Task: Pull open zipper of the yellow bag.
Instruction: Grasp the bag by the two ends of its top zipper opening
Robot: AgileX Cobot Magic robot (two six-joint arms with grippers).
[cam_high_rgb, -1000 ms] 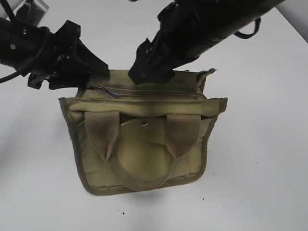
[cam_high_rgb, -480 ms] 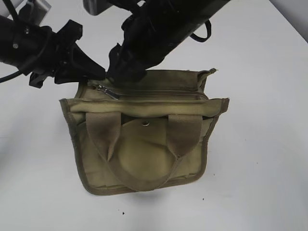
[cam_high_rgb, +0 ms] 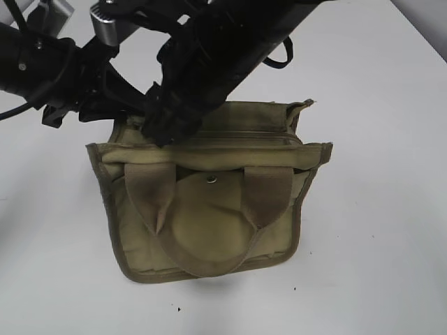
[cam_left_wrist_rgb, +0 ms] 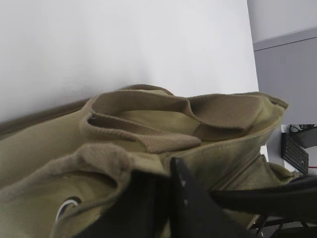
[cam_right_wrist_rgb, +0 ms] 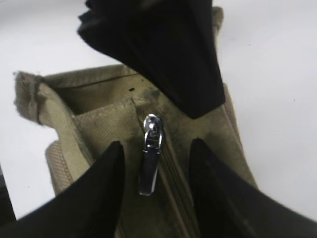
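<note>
The yellow bag [cam_high_rgb: 209, 216] stands upright on the white table with its snap pocket facing the exterior view. Its zipper [cam_high_rgb: 258, 139] runs along the top and looks closed. My left gripper [cam_high_rgb: 133, 112] is at the bag's top left corner; in the left wrist view this gripper [cam_left_wrist_rgb: 168, 166] is shut on the canvas edge. My right gripper [cam_high_rgb: 160, 132] reaches across over the zipper's left end and hides the pull there. In the right wrist view the right gripper [cam_right_wrist_rgb: 156, 144] is open, one finger on each side of the silver pull tab [cam_right_wrist_rgb: 150, 171], not touching it.
One webbing handle hangs in a loop over the bag's front, with a round metal snap [cam_high_rgb: 211, 179] between its ends. The white table [cam_high_rgb: 377, 230] lies around the bag. The left gripper's dark body [cam_right_wrist_rgb: 173, 59] sits just beyond the pull tab in the right wrist view.
My right arm has swung left along the bag's top until its gripper covers the pull tab, and its jaws have narrowed. The left arm has stayed at the bag's corner.
</note>
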